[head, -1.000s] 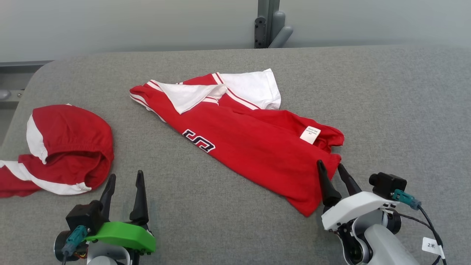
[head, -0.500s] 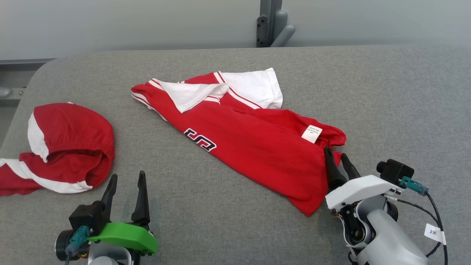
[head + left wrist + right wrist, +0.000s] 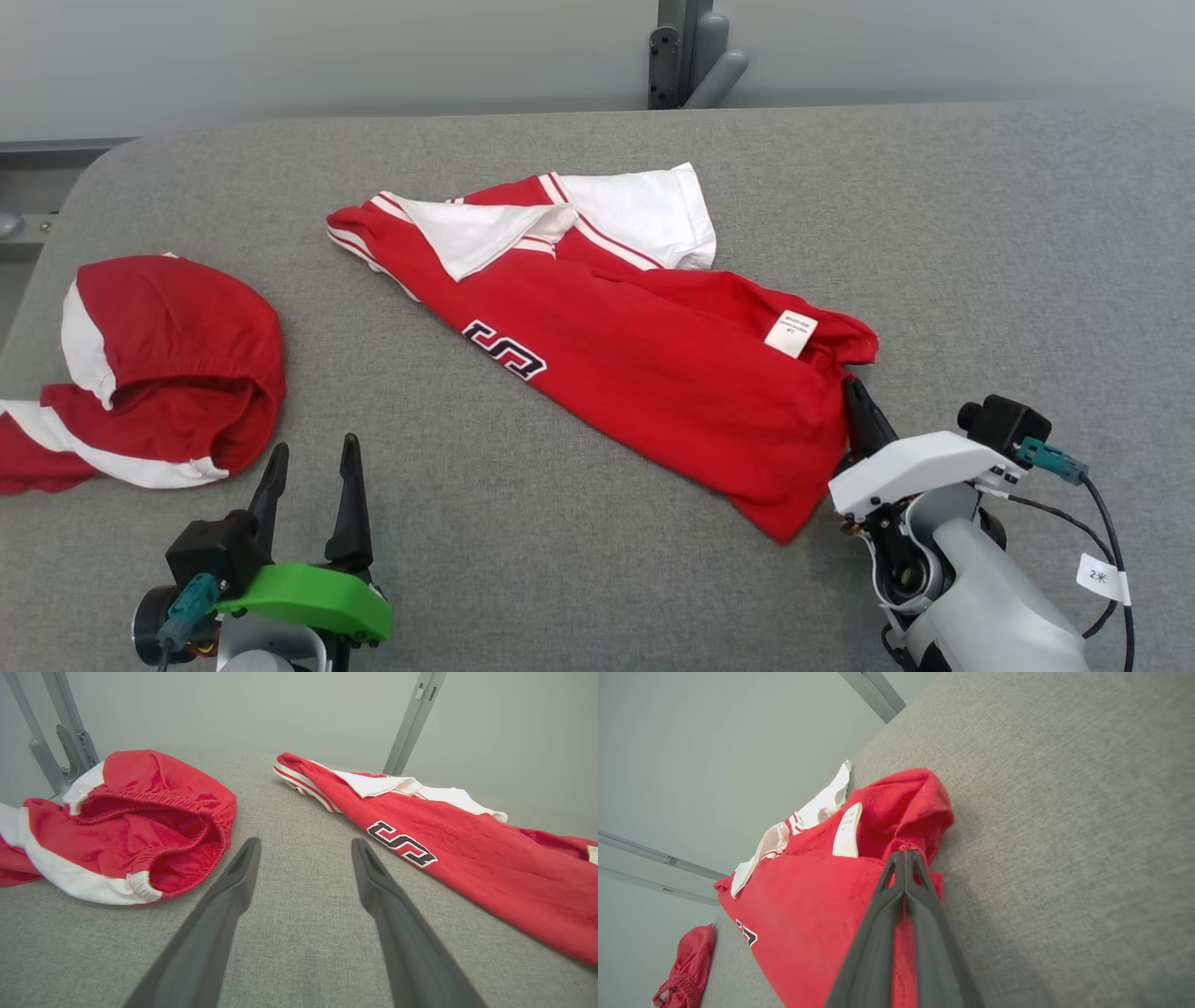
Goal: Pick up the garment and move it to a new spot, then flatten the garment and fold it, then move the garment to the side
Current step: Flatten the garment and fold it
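Observation:
The garment is a red top with white sleeves, a dark logo and a white label, lying crumpled across the middle of the grey table. My right gripper is at its right edge just below the label, fingers together and shut on the red hem. In the right wrist view the closed fingertips pinch a fold of the garment. My left gripper stands open over bare table at the lower left, apart from the garment. Nothing lies between its fingers.
Red shorts with white panels lie bunched at the table's left edge, just beyond my left gripper. A grey metal post rises behind the table's far edge. The table's left corner is rounded.
My right gripper has moved forward onto the garment's right edge and its fingers have closed on the hem. The left gripper has stayed in place, open.

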Robot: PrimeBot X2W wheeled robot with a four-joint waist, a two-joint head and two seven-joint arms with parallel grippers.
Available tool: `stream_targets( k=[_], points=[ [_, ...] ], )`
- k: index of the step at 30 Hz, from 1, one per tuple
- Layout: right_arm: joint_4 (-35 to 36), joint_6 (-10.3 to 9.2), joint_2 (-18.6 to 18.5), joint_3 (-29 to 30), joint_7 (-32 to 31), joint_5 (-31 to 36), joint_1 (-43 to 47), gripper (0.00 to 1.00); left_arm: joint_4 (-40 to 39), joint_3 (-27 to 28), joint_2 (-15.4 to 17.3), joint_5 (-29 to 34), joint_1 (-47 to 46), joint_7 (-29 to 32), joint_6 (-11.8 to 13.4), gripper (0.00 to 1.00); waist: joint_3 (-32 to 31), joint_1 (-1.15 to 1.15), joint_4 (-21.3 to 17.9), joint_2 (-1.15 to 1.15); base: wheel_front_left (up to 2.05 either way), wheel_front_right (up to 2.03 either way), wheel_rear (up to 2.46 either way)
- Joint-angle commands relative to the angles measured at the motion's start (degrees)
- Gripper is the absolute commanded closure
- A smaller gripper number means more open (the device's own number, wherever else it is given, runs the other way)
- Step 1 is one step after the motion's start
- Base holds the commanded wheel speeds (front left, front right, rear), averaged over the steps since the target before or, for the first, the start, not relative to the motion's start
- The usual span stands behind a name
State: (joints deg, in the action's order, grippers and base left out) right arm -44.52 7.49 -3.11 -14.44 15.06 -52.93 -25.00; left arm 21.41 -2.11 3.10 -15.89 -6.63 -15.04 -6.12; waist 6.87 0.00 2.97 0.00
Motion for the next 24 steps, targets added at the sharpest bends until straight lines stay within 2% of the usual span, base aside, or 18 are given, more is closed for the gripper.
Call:
stream_targets(
  k=[1,8,16,21,24],
  points=[
    [0.28,0.0,-0.83,0.6,0.22,0.5,-0.12,1.0,-0.09,0.33,-0.07,0.53,-0.4,-0.14,-0.39,0.0,-0.04,0.0,-0.2,0.0,0.0,0.0,0.0],
    [4.38,0.0,-4.7,1.68,0.23,1.81,2.29,1.0,-0.44,1.22,-0.16,0.35,-0.09,-0.14,-0.36,0.0,-0.12,0.0,-1.72,0.0,0.0,0.0,0.0],
    [10.45,0.0,-11.65,3.28,0.23,2.65,4.78,1.0,0.03,0.0,-0.18,-2.75,-1.07,-0.14,-0.32,0.0,-0.12,0.0,-4.56,0.0,0.0,0.0,0.0],
    [12.14,0.0,-12.87,1.32,0.23,2.23,5.27,1.0,-0.61,-2.71,-0.17,-4.96,-4.91,-0.14,-0.16,0.0,0.44,0.0,-5.63,0.0,0.0,0.0,0.0],
    [12.51,0.0,-12.52,-1.41,0.23,2.33,5.6,1.0,0.28,-5.32,-0.15,-9.64,-8.54,-0.13,0.25,0.0,1.13,0.0,-5.89,0.0,0.0,0.0,0.0]
  ],
)
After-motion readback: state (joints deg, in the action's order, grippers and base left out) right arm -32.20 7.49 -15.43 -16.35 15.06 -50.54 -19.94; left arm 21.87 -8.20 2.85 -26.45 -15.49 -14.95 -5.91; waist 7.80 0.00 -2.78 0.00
